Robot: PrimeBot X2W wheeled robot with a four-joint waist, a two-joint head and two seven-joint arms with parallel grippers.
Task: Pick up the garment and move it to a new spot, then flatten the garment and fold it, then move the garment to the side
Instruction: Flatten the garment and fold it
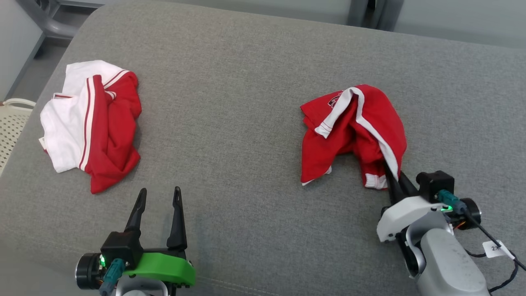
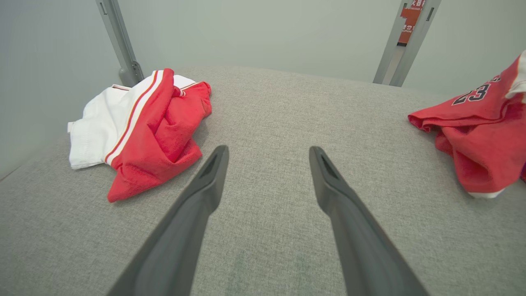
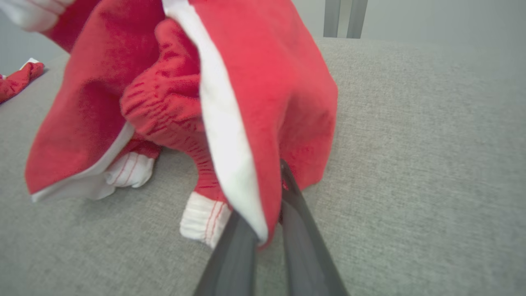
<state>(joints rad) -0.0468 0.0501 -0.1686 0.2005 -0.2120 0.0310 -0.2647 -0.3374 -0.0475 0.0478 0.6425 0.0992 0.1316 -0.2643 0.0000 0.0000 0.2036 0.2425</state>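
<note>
A red garment with white trim (image 1: 353, 131) lies bunched on the right of the grey cushion, a black number printed on it (image 2: 472, 95). My right gripper (image 1: 393, 174) is shut on its near edge, the cloth (image 3: 246, 102) draped over the dark fingers and lifted off the surface. A second red-and-white garment (image 1: 92, 123) lies crumpled at the left (image 2: 139, 123). My left gripper (image 1: 158, 197) hovers open over bare cushion near the front, with nothing between its fingers (image 2: 213, 172), just right of that second garment.
The grey cushion (image 1: 246, 102) spans the whole scene, with bare fabric between the two garments. A pale perforated basket (image 1: 12, 119) stands off its left edge. Grey metal posts (image 2: 119, 41) and a wall rise behind the far edge.
</note>
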